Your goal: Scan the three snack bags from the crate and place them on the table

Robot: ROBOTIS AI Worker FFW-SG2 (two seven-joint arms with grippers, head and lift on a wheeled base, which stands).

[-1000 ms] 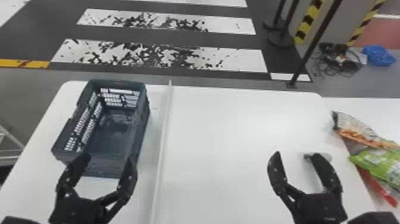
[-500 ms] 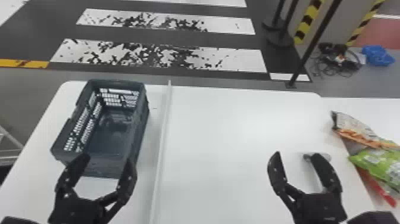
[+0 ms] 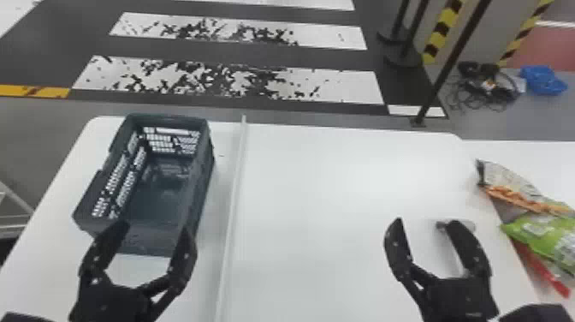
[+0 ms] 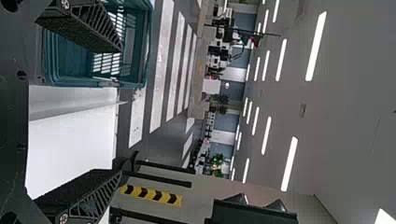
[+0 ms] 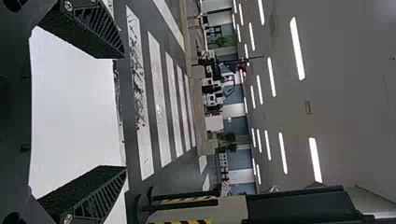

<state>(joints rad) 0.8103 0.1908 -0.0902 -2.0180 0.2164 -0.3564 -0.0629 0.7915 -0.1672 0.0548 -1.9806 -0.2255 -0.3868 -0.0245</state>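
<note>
In the head view, my left gripper [image 3: 152, 237] is open with nothing between its fingers, at the near end of the dark crate [image 3: 201, 184]. That crate stands on the white table [image 3: 325, 192] and looks empty inside. My right gripper [image 3: 428, 233] is also open and holds nothing, over the table's right part. Snack bags lie in a pile at the far right: an orange and white bag [image 3: 509, 182], a green bag [image 3: 543, 233] and a red one [image 3: 545, 272]. The left wrist view has the left gripper [image 4: 122, 109], the right wrist view the right gripper [image 5: 125, 112].
A thin raised strip [image 3: 233, 192] runs front to back beside the crate. Near the right gripper's outer finger, a small grey object [image 3: 470, 224] with a stand or handle is on the table. Barrier posts [image 3: 453, 60] stand on the floor behind.
</note>
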